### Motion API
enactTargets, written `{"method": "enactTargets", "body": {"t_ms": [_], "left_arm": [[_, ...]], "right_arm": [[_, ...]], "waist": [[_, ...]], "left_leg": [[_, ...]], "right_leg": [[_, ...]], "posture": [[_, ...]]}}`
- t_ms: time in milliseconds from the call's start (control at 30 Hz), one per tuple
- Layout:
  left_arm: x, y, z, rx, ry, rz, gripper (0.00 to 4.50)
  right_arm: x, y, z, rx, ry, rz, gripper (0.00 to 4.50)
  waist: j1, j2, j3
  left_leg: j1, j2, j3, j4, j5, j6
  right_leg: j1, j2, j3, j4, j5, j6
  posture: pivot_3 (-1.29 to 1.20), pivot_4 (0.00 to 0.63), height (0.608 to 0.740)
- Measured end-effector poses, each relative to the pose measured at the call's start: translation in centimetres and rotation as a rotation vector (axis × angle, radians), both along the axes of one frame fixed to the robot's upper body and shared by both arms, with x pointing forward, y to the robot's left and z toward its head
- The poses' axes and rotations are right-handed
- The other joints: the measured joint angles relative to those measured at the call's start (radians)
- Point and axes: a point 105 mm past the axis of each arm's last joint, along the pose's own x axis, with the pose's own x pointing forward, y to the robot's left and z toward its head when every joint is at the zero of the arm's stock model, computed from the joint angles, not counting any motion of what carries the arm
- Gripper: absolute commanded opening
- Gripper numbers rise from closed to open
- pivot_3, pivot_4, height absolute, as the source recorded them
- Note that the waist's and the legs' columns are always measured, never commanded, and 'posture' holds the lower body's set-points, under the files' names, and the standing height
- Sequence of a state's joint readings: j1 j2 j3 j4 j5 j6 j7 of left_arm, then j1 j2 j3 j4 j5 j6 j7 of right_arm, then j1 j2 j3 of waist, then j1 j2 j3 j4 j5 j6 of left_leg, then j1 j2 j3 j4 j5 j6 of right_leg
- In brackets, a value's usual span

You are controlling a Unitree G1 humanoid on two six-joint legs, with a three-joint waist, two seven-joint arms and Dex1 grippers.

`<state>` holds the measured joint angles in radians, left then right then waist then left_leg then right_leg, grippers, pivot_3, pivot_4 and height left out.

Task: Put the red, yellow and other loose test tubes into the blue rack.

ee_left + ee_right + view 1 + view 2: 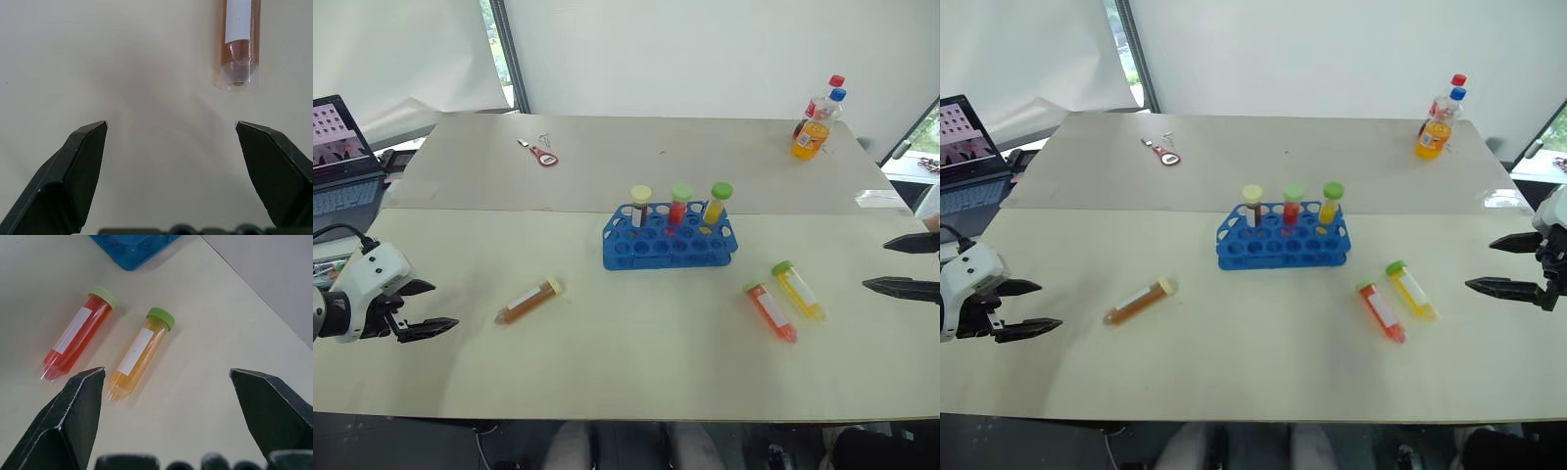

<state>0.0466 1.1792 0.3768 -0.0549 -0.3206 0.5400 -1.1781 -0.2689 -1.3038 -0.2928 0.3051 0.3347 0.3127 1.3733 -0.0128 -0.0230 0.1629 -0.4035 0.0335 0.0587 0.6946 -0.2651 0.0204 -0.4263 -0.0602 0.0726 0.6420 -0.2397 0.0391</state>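
The left tool [429, 305] hangs over the near left part of the worktop [636, 343] with its two black fingers [73, 171] spread wide apart, nothing between them and nothing touching them. Just beyond its fingertips, toward the middle of the worktop, lies the amber-brown test tube [529, 301] on its side, pale-yellow cap pointing away from the tool and its clear rounded bottom end toward it. In the left wrist view that bottom end sits ahead of the fingertips, apart from them, nearer to one finger than to the other.

The right tool [1506, 265] is at the far right edge of the worktop, its fingers [68, 421] also spread wide, holding nothing and touching nothing. Ahead of it, toward the centre, two loose tubes lie side by side on the worktop, close together but apart: the yellow test tube [798, 290] nearer the tool and the red-orange test tube [771, 310] just past it. Both have green caps and white labels; their caps point toward the rack and their tapered tips toward the near edge of the worktop.

The blue rack [668, 245] stands in the middle of the worktop, between the two tools and well apart from both. Three capped tubes stand upright in its back row: one with dark liquid and a pale-yellow cap, one red and one yellow, each with a green cap.

At the far right corner, beyond the right tool, stands an orange soda bottle [813, 129] with a second bottle behind it. A small red-handled item [541, 153] lies far across the worktop on the left, and an open laptop [342, 157] sits beyond the left tool.
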Motion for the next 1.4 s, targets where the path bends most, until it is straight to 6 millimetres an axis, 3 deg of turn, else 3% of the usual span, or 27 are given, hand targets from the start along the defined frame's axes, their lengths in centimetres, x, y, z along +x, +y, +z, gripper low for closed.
{"method": "enactTargets", "body": {"t_ms": [200, 767, 1067, 1233, 1400], "left_arm": [[0.9, 0.8, 0.8, -0.01, -0.054, 0.041, 4.45], [1.2, -0.4, 0.9, -0.064, -0.084, 0.014, 4.45], [1.7, -5.5, 3.0, -0.121, -0.135, -0.169, 4.45], [1.9, -12.4, 4.0, -0.24, -0.183, -0.407, 4.45], [1.5, -18.0, 4.2, -0.302, -0.189, -0.613, 4.45]], "right_arm": [[0.2, 0.1, -0.8, 0.025, -0.003, -0.01, 4.5], [1.0, 0.4, -1.1, 0.046, -0.053, -0.021, 4.5], [1.5, 0.7, -1.3, 0.05, -0.063, -0.025, 4.5], [2.8, 3.0, -1.9, 0.087, -0.056, -0.009, 4.5], [4.3, 4.5, -2.5, 0.053, -0.008, -0.083, 4.5]], "waist": [[0.001, 0.0, 0.0], [0.0, 0.0, 0.0], [0.0, 0.0, 0.0], [0.001, 0.0, 0.0], [0.001, 0.0, 0.0]], "left_leg": [[0.0, 0.0, 0.0, 0.0, 0.0, 0.0], [0.0, 0.0, 0.0, 0.0, 0.0, 0.0], [0.001, 0.0, 0.0, 0.0, 0.0, 0.0], [0.0, -0.001, -0.001, 0.002, 0.0, 0.0], [0.0, -0.002, -0.002, 0.002, 0.0, 0.0]], "right_leg": [[0.001, 0.0, 0.0, 0.0, 0.0, 0.0], [0.0, 0.0, 0.0, 0.0, 0.0, 0.0], [0.001, 0.0, 0.0, 0.001, 0.0, 0.0], [0.001, 0.0, 0.0, 0.001, 0.0, 0.0], [0.001, 0.0, 0.0, 0.001, 0.0, 0.0]], "posture": [[0.0, 0.15, 0.74], [0.0, 0.15, 0.74], [0.0, 0.15, 0.74], [0.0, 0.15, 0.74], [0.0, 0.15, 0.74]]}}
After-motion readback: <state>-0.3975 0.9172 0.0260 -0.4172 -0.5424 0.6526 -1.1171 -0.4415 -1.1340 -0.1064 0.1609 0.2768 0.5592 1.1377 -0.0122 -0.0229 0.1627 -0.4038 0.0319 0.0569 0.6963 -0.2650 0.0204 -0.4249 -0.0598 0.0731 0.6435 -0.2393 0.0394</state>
